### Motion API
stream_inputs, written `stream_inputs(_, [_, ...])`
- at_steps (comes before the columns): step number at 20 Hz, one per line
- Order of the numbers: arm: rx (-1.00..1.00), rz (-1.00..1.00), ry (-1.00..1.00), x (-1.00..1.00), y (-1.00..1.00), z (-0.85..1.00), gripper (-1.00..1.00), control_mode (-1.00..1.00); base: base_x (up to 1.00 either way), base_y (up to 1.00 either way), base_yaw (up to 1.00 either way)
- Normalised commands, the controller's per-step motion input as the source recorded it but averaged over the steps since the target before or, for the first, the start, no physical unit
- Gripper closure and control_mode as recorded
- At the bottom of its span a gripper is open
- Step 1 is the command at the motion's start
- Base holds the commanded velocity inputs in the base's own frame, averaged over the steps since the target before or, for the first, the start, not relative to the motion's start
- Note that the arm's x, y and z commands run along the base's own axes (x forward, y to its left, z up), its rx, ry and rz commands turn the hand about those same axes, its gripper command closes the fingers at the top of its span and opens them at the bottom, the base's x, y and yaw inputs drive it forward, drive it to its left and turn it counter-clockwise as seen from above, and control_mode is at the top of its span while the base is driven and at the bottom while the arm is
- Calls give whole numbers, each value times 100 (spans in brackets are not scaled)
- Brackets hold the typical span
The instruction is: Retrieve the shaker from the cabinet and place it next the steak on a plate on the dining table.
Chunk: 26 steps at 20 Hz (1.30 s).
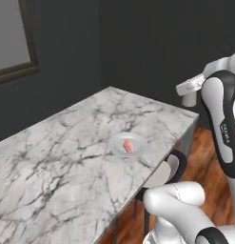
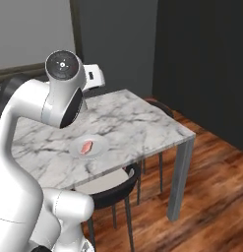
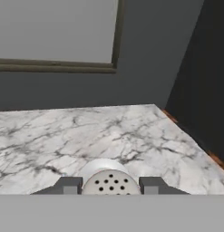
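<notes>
1. The fingers (image 3: 111,186) are clamped on the shaker (image 3: 110,183): in the hand view one dark finger tip (image 3: 69,185) stands on each side of its round top, touching it.
2. The shaker's top is pale grey with many small dark holes, and it sits exactly between the two tips, low in the middle of the hand view.
3. A curved white rim shows just behind the shaker's top in the hand view; I cannot tell what it belongs to.
4. The shaker is held in the air, above the table (image 1: 57,157), near its far right edge in the left base view.
5. In the left base view, part of the hand shows high at the right, with a pale cylinder hanging under it; it is too blurred to say more.
6. The plate (image 1: 138,141) lies on the table near the edge that faces the chair (image 1: 172,167).
7. The steak (image 1: 128,146), small and pink-red, lies flat inside the plate.
8. In the right base view, the plate (image 2: 99,146) with the steak (image 2: 85,146) lies below the arm's white elbow.
9. The shaker is apart from the plate, not touching it or the table.
</notes>
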Motion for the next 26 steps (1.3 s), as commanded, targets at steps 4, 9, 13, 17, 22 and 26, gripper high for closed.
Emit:
stream_inputs(4, [0, 0, 0, 0, 0, 0, 100, 100, 57, -14, 44])
stream_inputs(9, [0, 0, 0, 0, 0, 0, 100, 100, 45, -34, 39])
stream_inputs(13, [0, 0, 0, 0, 0, 0, 100, 100, 49, -38, 41])
stream_inputs(17, [0, 0, 0, 0, 0, 0, 100, 100, 49, -41, 41])
stream_inputs(22, [0, 0, 0, 0, 0, 0, 100, 100, 38, -58, 33])
stream_inputs(26, [0, 0, 0, 0, 0, 0, 100, 100, 24, -73, 24])
